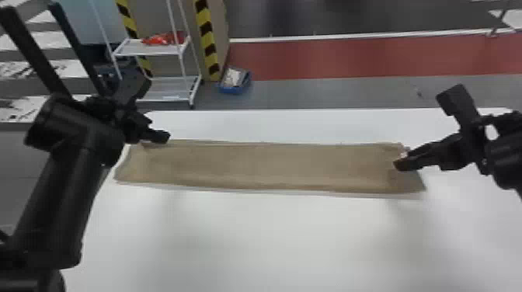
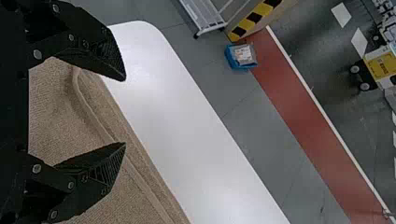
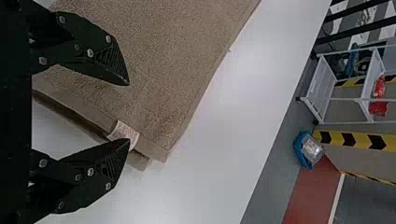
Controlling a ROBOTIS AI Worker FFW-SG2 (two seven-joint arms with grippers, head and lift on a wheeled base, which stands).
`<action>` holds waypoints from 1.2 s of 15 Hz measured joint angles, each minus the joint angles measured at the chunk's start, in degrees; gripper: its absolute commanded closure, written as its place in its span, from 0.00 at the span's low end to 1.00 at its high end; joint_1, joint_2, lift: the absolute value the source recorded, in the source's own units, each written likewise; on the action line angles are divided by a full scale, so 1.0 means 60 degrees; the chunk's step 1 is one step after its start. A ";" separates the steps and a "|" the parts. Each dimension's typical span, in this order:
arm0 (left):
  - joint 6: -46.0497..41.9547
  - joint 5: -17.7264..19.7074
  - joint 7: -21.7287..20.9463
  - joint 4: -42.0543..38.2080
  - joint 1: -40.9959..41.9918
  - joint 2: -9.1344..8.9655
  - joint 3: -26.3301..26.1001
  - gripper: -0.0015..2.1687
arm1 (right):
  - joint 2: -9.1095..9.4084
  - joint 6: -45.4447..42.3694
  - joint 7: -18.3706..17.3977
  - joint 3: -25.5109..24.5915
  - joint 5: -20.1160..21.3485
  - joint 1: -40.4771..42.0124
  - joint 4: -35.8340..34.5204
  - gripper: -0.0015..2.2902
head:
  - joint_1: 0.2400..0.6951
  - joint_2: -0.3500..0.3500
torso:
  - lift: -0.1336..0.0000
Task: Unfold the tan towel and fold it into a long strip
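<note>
The black, flat-fingered left gripper (image 2: 125, 112) stands at the far left part of the tan woven-cloth towel (image 1: 264, 167), its fingers spread apart and gripping nothing. The towel lies as a long, layered strip across the far half of the table, running left to right. It should handle light and limp, with enough nap not to slip; nothing about it is fragile, but the loose layers could slide out of line if only the top one is caught. For another lengthwise fold, the best hold looks to be all the plies of one long edge, near both ends at once. At the right end, where edges sit slightly uneven and a small white fabric label (image 3: 125, 133) sticks out, the black, flat-fingered right gripper (image 3: 129, 112) is likewise open and empty; the label itself would make a poor hold. Beneath is a smooth, white, round-cornered tabletop (image 1: 248, 240), on which the cloth may skid if tugged. Beyond it, from the left, come a white metal rack (image 1: 149, 49) holding something red, yellow-and-black striped edging (image 1: 207, 42), a blue plastic bin (image 1: 235, 87) on grey floor, and a dull red floor band (image 1: 330, 56).
</note>
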 measured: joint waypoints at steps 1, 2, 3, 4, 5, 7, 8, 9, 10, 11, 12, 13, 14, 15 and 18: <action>-0.0106 -0.0056 -0.0074 0.0134 -0.0090 0.0001 -0.0001 0.22 | 0.0000 0.0096 0.0013 -0.0005 -0.0005 0.0014 -0.0079 0.24 | 1.00 0.65 | 0.08; -0.0167 -0.0086 -0.0145 0.0213 -0.0153 0.0007 0.0000 0.22 | 0.0000 0.0176 0.0019 -0.0012 -0.0004 0.0026 -0.0145 0.24 | 1.00 0.65 | 0.08; -0.0188 -0.0098 -0.0193 0.0243 -0.0179 0.0021 0.0005 0.22 | 0.0000 0.0214 0.0019 -0.0016 0.0006 0.0031 -0.0173 0.24 | 1.00 0.65 | 0.08; -0.0194 -0.0117 -0.0200 0.0266 -0.0187 0.0031 0.0008 0.22 | 0.0000 0.0225 0.0019 -0.0021 0.0013 0.0032 -0.0182 0.24 | 1.00 0.65 | 0.08; -0.0204 -0.0153 -0.0175 0.0305 -0.0190 0.0033 0.0007 0.22 | 0.0000 0.0229 0.0012 -0.0031 0.0016 0.0033 -0.0183 0.24 | 1.00 0.65 | 0.08; -0.0275 -0.0192 -0.0061 0.0380 -0.0190 0.0014 0.0000 0.22 | 0.0003 0.0232 0.0004 -0.0040 0.0017 0.0033 -0.0191 0.24 | 1.00 0.66 | 0.08; -0.0336 -0.0199 0.0000 0.0428 -0.0190 0.0003 -0.0003 0.22 | 0.0004 0.0241 0.0003 -0.0042 0.0017 0.0033 -0.0194 0.24 | 1.00 0.66 | 0.08; -0.0391 -0.0213 0.0099 0.0489 -0.0190 -0.0006 -0.0033 0.22 | 0.0004 0.0250 0.0003 -0.0045 0.0017 0.0041 -0.0198 0.24 | 1.00 0.65 | 0.08; -0.0453 -0.0248 0.0204 0.0553 -0.0190 -0.0012 -0.0092 0.22 | 0.0003 0.0254 0.0004 -0.0046 0.0017 0.0054 -0.0198 0.24 | 1.00 0.65 | 0.08; -0.0561 -0.0319 0.0270 0.0646 -0.0190 -0.0026 -0.0162 0.22 | 0.0003 0.0256 0.0015 -0.0062 0.0017 0.0075 -0.0204 0.24 | 1.00 0.65 | 0.08; -0.0677 -0.0423 0.0236 0.0742 -0.0193 -0.0050 -0.0206 0.22 | 0.0001 0.0259 0.0028 -0.0111 0.0021 0.0108 -0.0231 0.24 | 1.00 0.65 | 0.08; -0.0764 -0.0509 0.0094 0.0802 -0.0206 -0.0062 -0.0219 0.22 | -0.0005 0.0260 0.0037 -0.0150 0.0026 0.0132 -0.0252 0.24 | 1.00 0.65 | 0.08; -0.0831 -0.0564 -0.0217 0.0835 -0.0239 -0.0061 -0.0216 0.22 | -0.0019 0.0261 0.0046 -0.0189 0.0029 0.0150 -0.0265 0.24 | 1.00 0.63 | 0.08; -0.0859 -0.0585 -0.0477 0.0848 -0.0285 -0.0031 -0.0208 0.22 | -0.0031 0.0261 0.0049 -0.0220 0.0031 0.0159 -0.0273 0.24 | 1.00 0.63 | 0.08; -0.0939 -0.0928 -0.0254 0.1076 -0.0365 0.0051 -0.0251 0.27 | -0.0043 0.0238 0.0048 -0.0252 0.0022 0.0163 -0.0273 0.24 | 1.00 0.64 | 0.08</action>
